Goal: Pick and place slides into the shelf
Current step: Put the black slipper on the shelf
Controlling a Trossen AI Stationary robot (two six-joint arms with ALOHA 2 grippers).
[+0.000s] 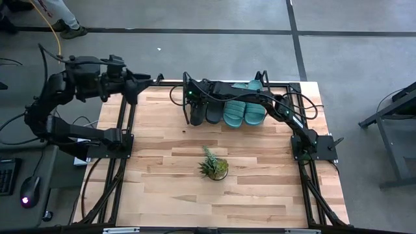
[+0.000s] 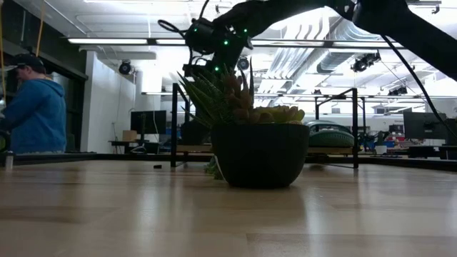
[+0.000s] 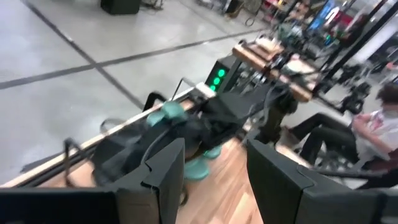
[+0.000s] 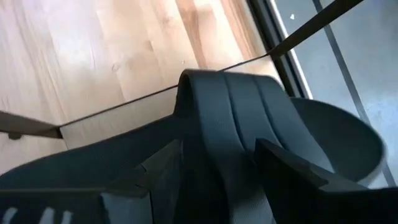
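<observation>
In the high view's upper centre, four slides sit in a row on the shelf (image 1: 273, 123): two black sandals (image 1: 205, 112) at left, two teal sandals (image 1: 244, 112) at right. The right gripper (image 1: 195, 99) is over the leftmost black one; its wrist view shows the fingers (image 4: 165, 171) straddling the wide strap (image 4: 233, 124), not yet pinching it. The rubber looks light, bendy and grippy, so the strap is probably the best hold. The left gripper (image 3: 211, 168) is moving, fingers spread, at the table's upper left corner.

Right gripper (image 1: 195, 112) extended, not yet clamped; left gripper (image 3: 214, 165) open, raised.
</observation>
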